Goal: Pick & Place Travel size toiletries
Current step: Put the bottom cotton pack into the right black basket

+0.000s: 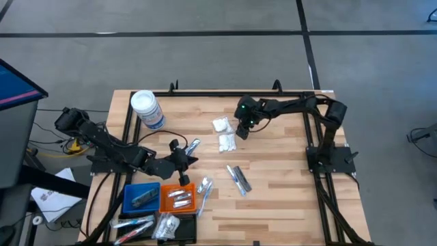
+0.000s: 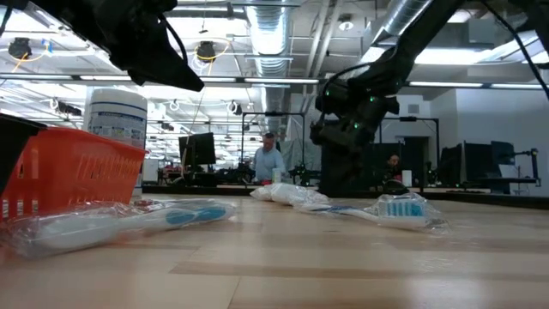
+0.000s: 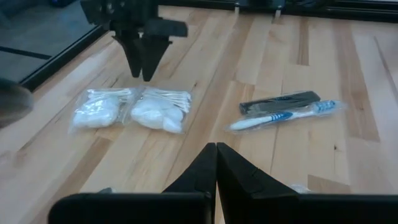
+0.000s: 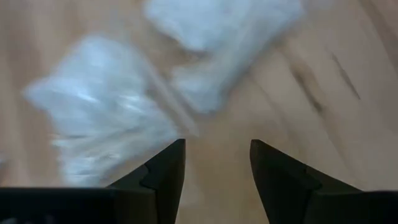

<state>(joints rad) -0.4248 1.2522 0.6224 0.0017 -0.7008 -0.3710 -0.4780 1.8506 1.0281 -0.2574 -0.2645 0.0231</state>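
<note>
On the left of the table [image 1: 273, 205], the left end effector [image 1: 193, 159] hangs with fingers pressed together, empty, above the orange tray [image 1: 177, 199] of silvery tubes. Toward the middle lie two white packets [image 1: 224, 134] in crinkly clear wrap, touching each other. Right of them, the right end effector [image 1: 241, 130] hovers just beside, fingers apart, holding nothing.

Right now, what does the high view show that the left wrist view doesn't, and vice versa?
Only the high view: the white-lidded jar, the blue tray, the orange tray, and both arms whole.

Only the left wrist view: print detail on the packaged toothbrush.

Both: the two white packets with the right gripper just beside them, apart from them.
</note>
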